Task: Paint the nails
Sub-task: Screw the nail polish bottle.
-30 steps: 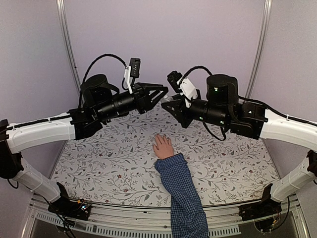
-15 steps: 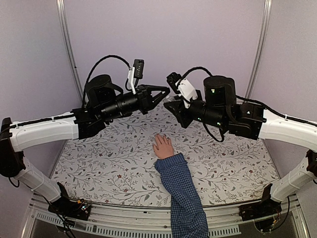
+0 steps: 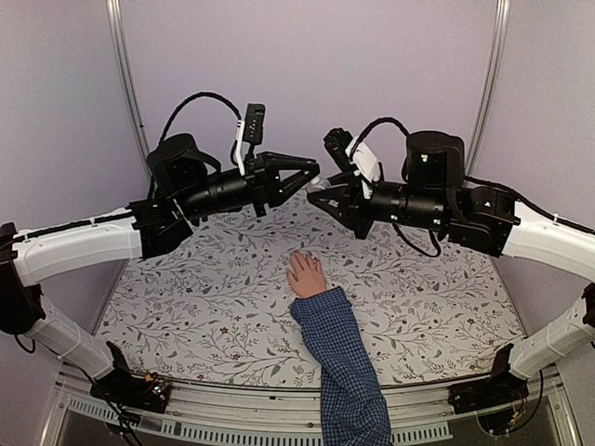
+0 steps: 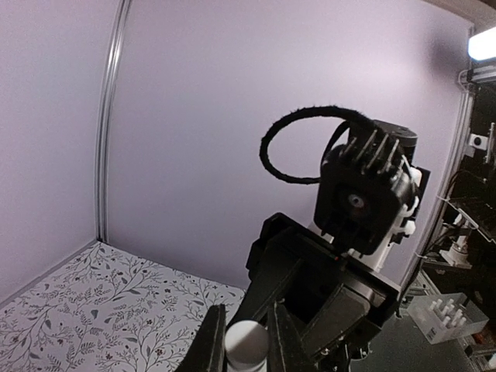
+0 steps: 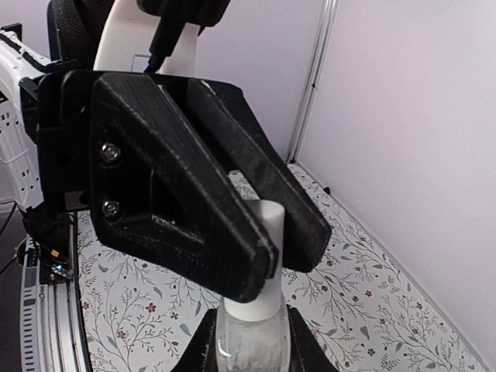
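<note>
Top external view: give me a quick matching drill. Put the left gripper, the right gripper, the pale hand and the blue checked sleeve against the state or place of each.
Things:
1. left gripper
2. right gripper
3. pale flesh-coloured hand
4. blue checked shirt sleeve

States or places:
A. shut on the small clear bottle
B. reaches in over the near edge of the table
C. shut on the white cylindrical cap
D. lies flat on the floral-patterned tablecloth

Pairs: 1-C, 2-A, 3-D, 4-B
</note>
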Controlling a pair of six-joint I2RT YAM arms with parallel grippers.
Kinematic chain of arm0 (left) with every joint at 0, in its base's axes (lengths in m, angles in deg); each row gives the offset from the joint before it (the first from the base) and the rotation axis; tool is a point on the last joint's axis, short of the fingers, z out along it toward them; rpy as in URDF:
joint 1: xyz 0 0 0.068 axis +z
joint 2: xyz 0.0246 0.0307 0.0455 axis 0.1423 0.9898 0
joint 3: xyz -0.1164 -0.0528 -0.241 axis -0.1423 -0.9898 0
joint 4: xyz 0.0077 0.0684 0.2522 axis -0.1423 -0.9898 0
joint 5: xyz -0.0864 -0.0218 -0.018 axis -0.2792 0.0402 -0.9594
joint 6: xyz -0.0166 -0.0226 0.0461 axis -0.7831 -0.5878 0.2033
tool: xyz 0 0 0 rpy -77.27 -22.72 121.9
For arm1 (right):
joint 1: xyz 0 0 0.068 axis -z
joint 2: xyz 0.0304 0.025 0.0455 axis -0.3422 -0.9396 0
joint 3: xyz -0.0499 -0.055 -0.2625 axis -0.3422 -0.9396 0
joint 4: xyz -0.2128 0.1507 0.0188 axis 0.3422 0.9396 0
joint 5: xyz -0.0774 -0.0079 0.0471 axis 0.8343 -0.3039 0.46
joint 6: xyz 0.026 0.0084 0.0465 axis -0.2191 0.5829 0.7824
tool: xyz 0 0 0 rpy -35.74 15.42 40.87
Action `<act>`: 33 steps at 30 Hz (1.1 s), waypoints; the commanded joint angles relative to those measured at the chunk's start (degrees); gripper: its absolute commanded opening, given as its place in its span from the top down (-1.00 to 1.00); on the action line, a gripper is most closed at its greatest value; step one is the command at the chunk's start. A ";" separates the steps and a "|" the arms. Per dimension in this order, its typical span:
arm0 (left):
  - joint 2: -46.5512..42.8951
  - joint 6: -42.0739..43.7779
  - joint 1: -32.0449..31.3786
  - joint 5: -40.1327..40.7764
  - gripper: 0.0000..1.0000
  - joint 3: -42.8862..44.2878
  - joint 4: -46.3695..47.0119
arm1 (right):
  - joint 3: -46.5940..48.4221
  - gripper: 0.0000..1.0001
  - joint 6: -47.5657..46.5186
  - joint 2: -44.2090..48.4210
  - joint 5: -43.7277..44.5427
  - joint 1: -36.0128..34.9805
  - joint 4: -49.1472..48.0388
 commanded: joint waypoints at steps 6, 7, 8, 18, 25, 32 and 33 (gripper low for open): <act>0.09 3.14 -0.72 -13.08 1.00 -1.32 -2.06 | 1.96 1.00 -3.31 1.77 -28.09 -0.64 -3.86; 0.06 3.66 -0.72 -13.82 1.00 -1.21 -2.48 | 2.40 1.00 -3.40 1.81 -29.49 -0.62 -3.74; 0.16 4.07 -0.72 -14.52 1.00 -1.04 -2.93 | 2.67 1.00 -3.52 1.82 -30.95 -0.57 -3.58; 1.00 6.94 -1.26 -21.42 1.00 0.72 -5.24 | 5.25 1.00 -4.48 1.49 -46.08 -0.55 -2.34; 2.39 8.29 -1.81 -25.15 1.00 2.08 -6.22 | 7.17 1.00 -4.22 0.47 -55.75 0.17 -2.24; 3.54 9.90 -2.34 -28.50 1.00 3.71 -8.18 | 9.13 1.00 -2.12 -1.28 -65.33 1.83 -2.57; 3.68 10.13 -2.43 -28.93 1.00 3.94 -8.54 | 9.37 1.00 -1.87 -1.46 -66.49 2.01 -2.65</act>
